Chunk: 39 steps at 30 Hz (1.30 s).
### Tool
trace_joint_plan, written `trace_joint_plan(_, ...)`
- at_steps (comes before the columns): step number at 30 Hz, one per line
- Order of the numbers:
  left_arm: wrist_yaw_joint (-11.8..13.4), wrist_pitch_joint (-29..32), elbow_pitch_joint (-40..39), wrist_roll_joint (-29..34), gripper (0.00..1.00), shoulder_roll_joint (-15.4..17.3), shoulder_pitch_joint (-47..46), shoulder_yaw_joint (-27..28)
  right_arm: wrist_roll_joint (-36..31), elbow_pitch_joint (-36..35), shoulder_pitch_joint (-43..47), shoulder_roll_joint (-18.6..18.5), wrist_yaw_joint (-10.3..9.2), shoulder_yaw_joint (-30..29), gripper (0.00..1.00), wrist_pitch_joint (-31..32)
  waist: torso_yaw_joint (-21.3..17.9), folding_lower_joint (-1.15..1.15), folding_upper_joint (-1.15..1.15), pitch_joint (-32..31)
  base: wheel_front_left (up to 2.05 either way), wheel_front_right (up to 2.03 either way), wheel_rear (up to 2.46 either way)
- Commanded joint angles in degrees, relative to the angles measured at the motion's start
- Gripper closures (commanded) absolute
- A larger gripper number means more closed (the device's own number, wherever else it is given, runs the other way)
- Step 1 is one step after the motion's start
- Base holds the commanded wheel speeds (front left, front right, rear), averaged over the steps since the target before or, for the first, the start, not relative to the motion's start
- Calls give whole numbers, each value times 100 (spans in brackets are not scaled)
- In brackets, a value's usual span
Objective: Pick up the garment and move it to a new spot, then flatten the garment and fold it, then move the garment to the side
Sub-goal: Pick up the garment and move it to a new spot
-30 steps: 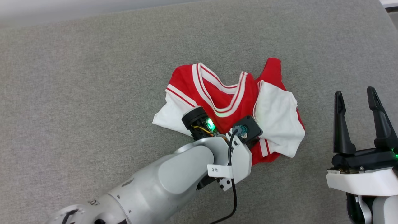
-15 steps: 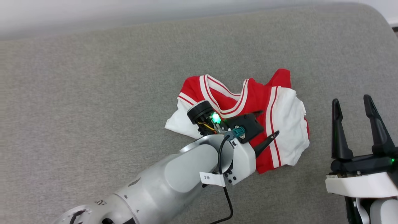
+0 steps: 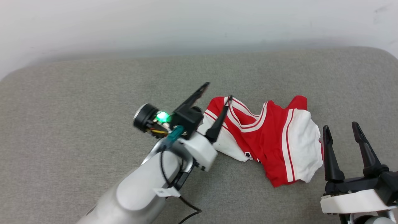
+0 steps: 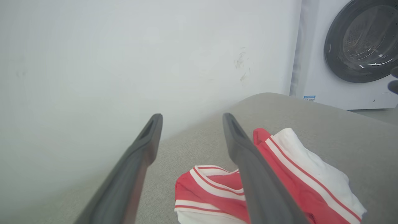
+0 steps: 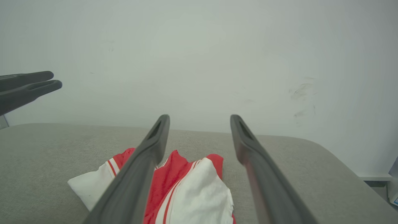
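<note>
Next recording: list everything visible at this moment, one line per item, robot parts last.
red jersey shirt with white sleeves and striped trim: one, red and white, lying crumpled on the grey surface between the two grippers.
grey fabric-covered surface: one, grey, under the shirt, running back to the wall.
wall: one, white, behind the surface.
front-loading washing machine: one, white with a dark round door, past the surface's end in the left wrist view.
left gripper: one, dark fingers, open, empty, at the shirt's collar side.
right gripper: one, dark fingers, open, empty, beside the white sleeve.
left forearm: one, silver, lower left of the head view.
</note>
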Motion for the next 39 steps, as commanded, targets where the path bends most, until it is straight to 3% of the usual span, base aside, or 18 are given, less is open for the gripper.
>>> trace_joint_plan(1,34,-13,-49,54,0,14,99,60,-23,8,54,10,-4,-14,0,-14,105,0,0,-113,0,0,0)
trace_joint_plan(10,595,-14,-903,633,0,519,1580,1519,71,102,274,11,-4,28,0,-13,326,0,0,-477,0,0,0)
trace_joint_plan(18,689,-14,-1422,990,0,528,2812,2555,298,229,410,11,-4,53,0,-14,422,0,0,-607,0,0,0)
trace_joint_plan(25,522,-15,-1625,1289,0,275,3610,3230,525,407,478,10,-4,90,0,-14,434,0,0,-687,0,0,0)
trace_joint_plan(39,-175,-15,-1466,1781,0,-267,4304,3995,681,735,653,10,-4,127,0,-14,447,0,0,-792,0,0,0)
